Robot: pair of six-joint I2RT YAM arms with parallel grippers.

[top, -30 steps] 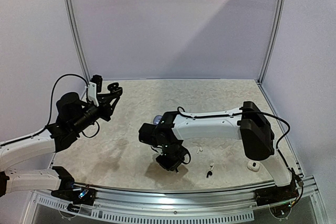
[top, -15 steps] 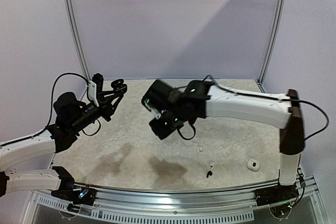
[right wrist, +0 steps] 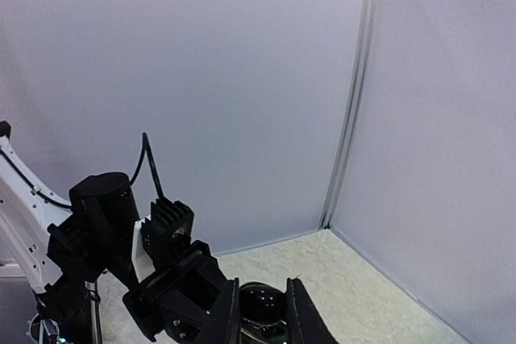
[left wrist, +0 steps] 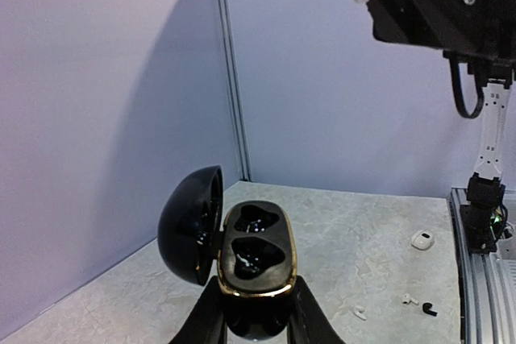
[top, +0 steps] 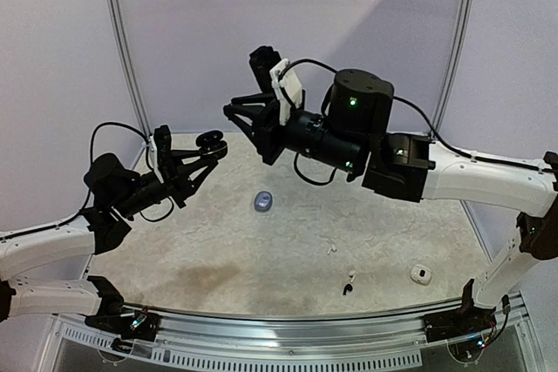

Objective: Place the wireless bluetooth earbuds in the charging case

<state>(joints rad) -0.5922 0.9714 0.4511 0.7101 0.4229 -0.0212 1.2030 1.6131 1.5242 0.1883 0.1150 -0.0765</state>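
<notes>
The left gripper (left wrist: 256, 300) is pinching the charging case (left wrist: 256, 251) low on its body, with the lid hanging open to the left. It is holding the case aloft over the far-left of the table (top: 174, 250). The right gripper (right wrist: 263, 289) is hovering high, just right of the case. Its fingers (right wrist: 300, 316) are showing a narrow gap, and I cannot tell whether anything tiny is sitting between them. One black wireless bluetooth earbud is lying near-right on the table, well apart from both grippers. With so shallow a grip, a push from above is risking twisting the case free. A misaligned earbud is risking falling past its well.
</notes>
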